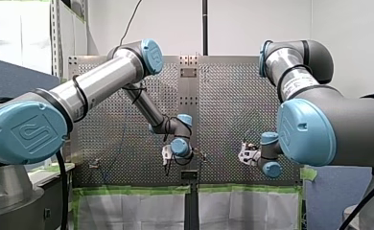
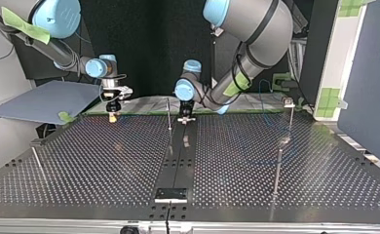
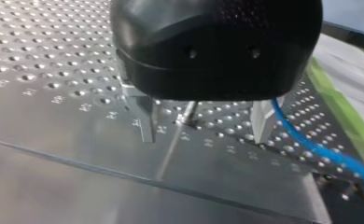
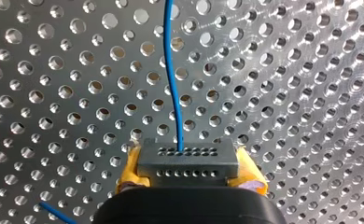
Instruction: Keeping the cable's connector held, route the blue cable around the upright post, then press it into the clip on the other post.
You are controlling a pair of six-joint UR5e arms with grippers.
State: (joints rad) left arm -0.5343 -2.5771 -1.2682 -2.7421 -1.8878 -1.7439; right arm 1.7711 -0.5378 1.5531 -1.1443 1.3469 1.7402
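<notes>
Right fingers [image 4: 129, 169] tight around the connector [image 4: 187, 161].

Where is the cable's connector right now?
In the right wrist view the grey connector sits clamped between the yellow pads of my right gripper, with the blue cable running from it ahead over the perforated table.

My left arm [image 1: 99, 81] and my right arm [image 1: 319, 120] are showing silver tubes, grey joint housings and round light-blue caps, one carrying an embossed logo. Black cables are looping along them. Left jaws are showing a glossy black housing and bare metal fingers [image 3: 145, 123]; right jaws are showing yellow pads [image 4: 129, 170].
</notes>
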